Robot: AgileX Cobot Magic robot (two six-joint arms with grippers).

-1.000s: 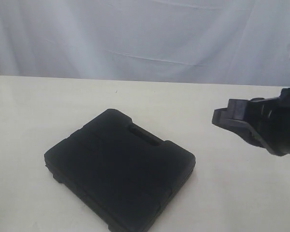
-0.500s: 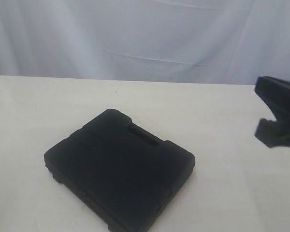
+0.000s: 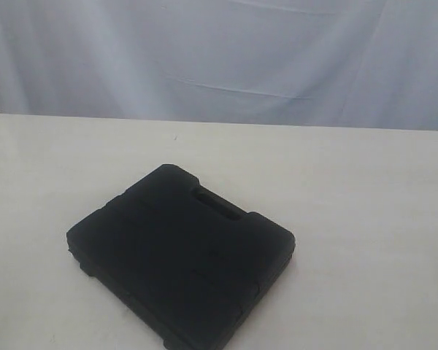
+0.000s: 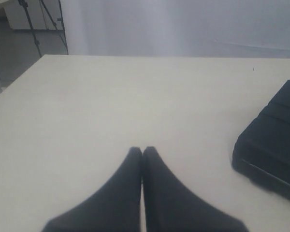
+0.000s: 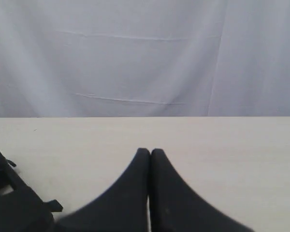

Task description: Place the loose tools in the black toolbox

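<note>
Both grippers have their fingers pressed together with nothing held: the left gripper (image 4: 142, 151) and the right gripper (image 5: 150, 152) each hang over the bare table (image 3: 365, 219). No loose tools are in view and the black toolbox (image 3: 182, 251) lies flat and closed, so loading looks finished and the step is likely parking the arms. Doing it well means keeping the fingers off the case so it is not nudged. The toolbox sits ahead and inward of the left gripper, apart from it, and nearer the right gripper, on its inner side.
</note>
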